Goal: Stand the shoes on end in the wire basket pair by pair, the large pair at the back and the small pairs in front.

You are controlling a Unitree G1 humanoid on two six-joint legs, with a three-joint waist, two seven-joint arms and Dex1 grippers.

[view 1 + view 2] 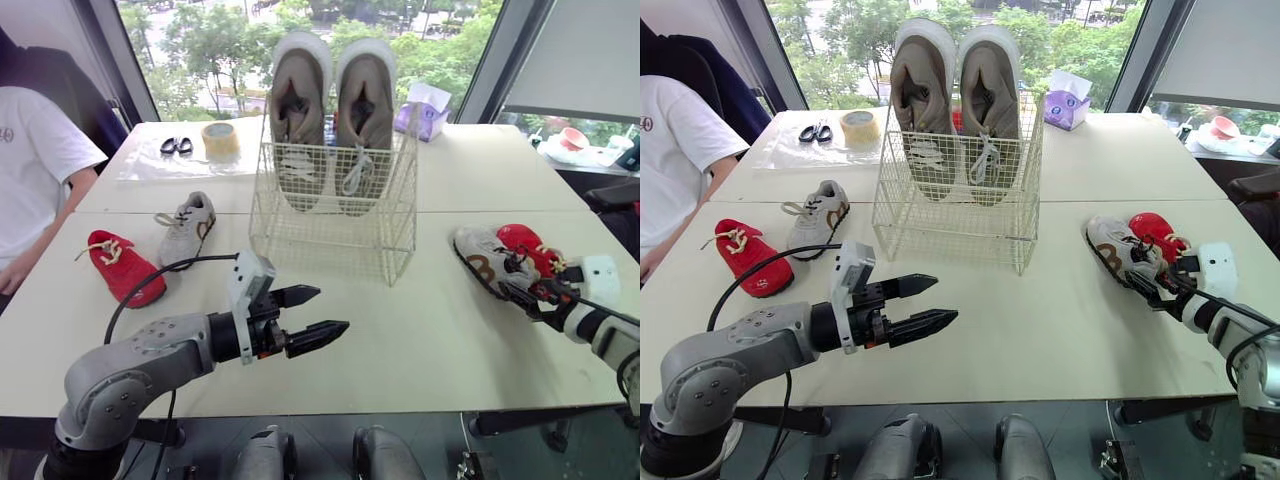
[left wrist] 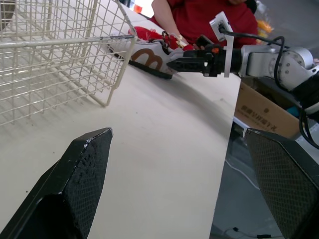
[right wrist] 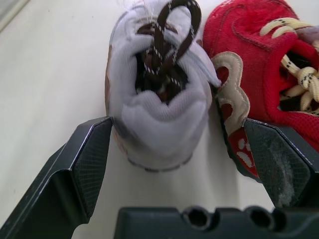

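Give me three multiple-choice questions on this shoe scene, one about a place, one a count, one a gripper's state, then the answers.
1. Where does the large brown pair stand?
A. On end at the back of the wire basket
B. Flat beside the tape roll
C. On the floor

2. How many shoes lie on the table outside the basket?
A. Two
B. Four
C. Six

3. How are the right gripper's fingers?
A. Shut on a red shoe
B. Shut on nothing
C. Open, either side of the right grey shoe's heel

Answers:
1 A: both brown shoes rise above the basket's far rim.
2 B: the left red shoe and left grey shoe lie on one side, the right grey shoe and right red shoe on the other.
3 C: the right wrist view shows one finger on each side of the heel.
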